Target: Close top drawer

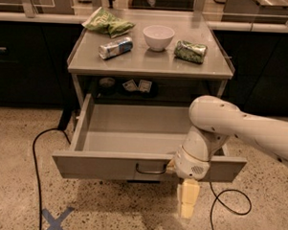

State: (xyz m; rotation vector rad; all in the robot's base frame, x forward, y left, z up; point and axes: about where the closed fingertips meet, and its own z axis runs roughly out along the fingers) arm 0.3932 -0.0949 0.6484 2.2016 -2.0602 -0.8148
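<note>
The top drawer point(108, 165) of the grey cabinet stands pulled far out, and its inside is bare but for small items at the back. Its flat front faces me, with a small dark loop handle point(150, 170) at centre. My white arm point(229, 125) reaches in from the right and bends down over the drawer's front right part. My gripper point(188, 203) hangs pointing down just in front of the drawer front, right of the handle, with its wrist against the front panel. No other drawers show.
On the cabinet top point(151, 64) lie a green chip bag point(107, 22), a white bowl point(158, 37), a silver can point(115, 47) and a crushed green can point(190, 51). Small items point(131, 85) sit in the back of the drawer. Black cables point(37, 150) and a blue tape X point(55, 221) mark the floor.
</note>
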